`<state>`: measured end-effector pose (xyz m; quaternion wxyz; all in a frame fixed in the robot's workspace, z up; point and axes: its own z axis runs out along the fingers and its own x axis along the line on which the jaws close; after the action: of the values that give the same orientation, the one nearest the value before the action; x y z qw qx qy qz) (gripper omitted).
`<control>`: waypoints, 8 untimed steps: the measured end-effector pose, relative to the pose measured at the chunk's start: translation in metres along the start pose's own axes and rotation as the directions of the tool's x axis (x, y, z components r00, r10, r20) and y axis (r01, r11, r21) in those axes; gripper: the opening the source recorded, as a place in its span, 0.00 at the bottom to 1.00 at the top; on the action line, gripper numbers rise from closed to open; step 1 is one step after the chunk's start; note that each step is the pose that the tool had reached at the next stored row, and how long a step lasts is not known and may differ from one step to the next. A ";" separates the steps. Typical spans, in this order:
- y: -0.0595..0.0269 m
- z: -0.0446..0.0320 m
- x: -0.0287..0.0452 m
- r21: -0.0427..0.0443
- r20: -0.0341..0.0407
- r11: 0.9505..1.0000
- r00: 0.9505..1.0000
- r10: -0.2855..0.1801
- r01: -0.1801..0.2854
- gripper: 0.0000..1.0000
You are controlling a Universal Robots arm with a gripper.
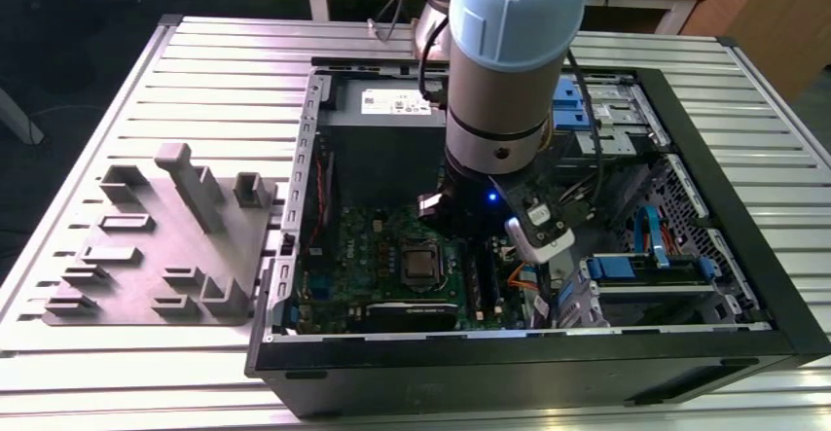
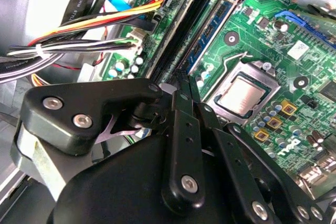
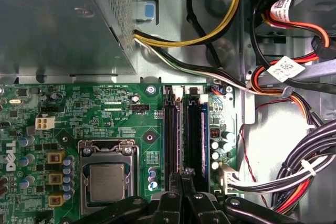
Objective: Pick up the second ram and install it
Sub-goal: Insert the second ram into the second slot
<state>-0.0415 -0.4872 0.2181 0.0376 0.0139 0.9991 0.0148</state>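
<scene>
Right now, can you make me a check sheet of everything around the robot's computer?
Surface: slatted metal table holding an open case.
Job's things: ram cannot be told from the slots on the green board.
Clutter: grey tray on the table, at the exterior view's left.
Pincer: inside the case, over the slots' end.
Cables: coloured and black, beside the board.
Surroundings: brown furniture beyond the table.

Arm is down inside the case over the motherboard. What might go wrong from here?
The hand sits low over the memory slots; a slight misalignment might load a slot wall or the board instead of seating anything. The wire bundle runs close beside those slots, so the hand's linkage may snag it when moving.
</scene>
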 end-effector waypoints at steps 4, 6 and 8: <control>0.0000 0.0007 0.0001 0.000 0.000 1.000 1.000 0.000 0.000 0.08; 0.0000 0.0016 0.0001 0.000 0.000 1.000 1.000 0.000 0.000 0.08; 0.0000 0.0016 0.0001 0.000 0.000 1.000 1.000 0.000 0.000 0.08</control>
<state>-0.0415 -0.4872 0.2165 0.0378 0.0139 0.9991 0.0148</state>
